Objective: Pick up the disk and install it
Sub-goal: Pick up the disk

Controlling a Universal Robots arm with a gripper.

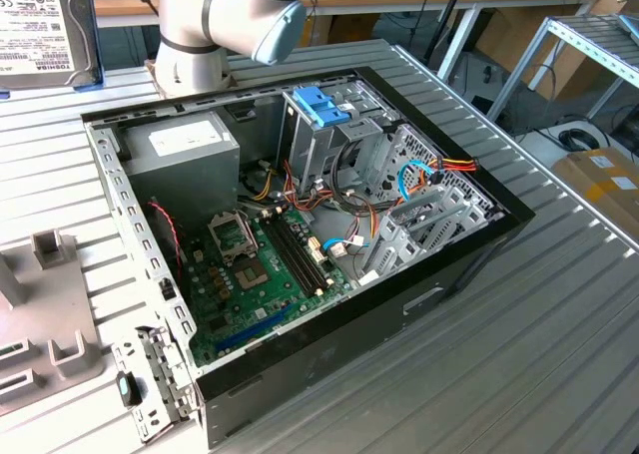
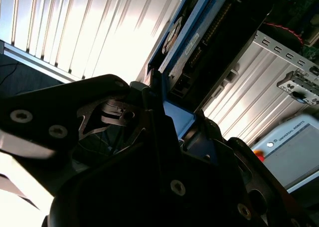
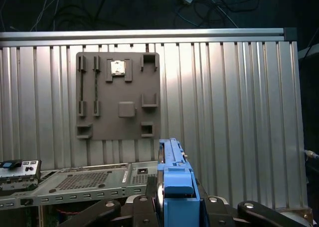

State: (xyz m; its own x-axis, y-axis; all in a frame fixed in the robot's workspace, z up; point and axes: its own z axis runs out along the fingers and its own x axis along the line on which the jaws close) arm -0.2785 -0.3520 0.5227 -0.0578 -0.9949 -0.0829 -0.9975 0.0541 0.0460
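Gripper point(image 3: 174, 199) jaws are clamped on the disk point(image 3: 173, 179). In both wrist views the black fingers point(image 2: 149, 105) press on either side of its blue carrier frame, and the disk point(image 2: 194, 42) stands out edge-on from between them. In the exterior view the disk point(image 1: 45, 25) shows at the top corner on the exterior view's left, white label toward the camera. It is outside the open case, not in it.

Biggest in the scene is the ribbed metal table point(image 1: 559, 304), which carries everything else. On it lies the computer case point(image 1: 349, 364), a black tower on its side with the side panel off and its inside exposed. The pale robot arm point(image 1: 230, 15) rises behind the case at the far edge of the table.

A grey fixture plate point(image 3: 117, 95) with raised pockets lies flat on the table, on the exterior view's left of the case. A small square part point(image 3: 117, 67) sits in one of its pockets.

Inside the case, the grey power supply box point(image 1: 180, 155) fills the far corner and the green motherboard point(image 1: 260, 274) covers the floor beside it. The metal drive cage point(image 1: 329, 145) stands toward the exterior view's right, with a blue handle point(image 1: 321, 105) on top. Coloured cables point(image 1: 439, 165) run in front of the cage.
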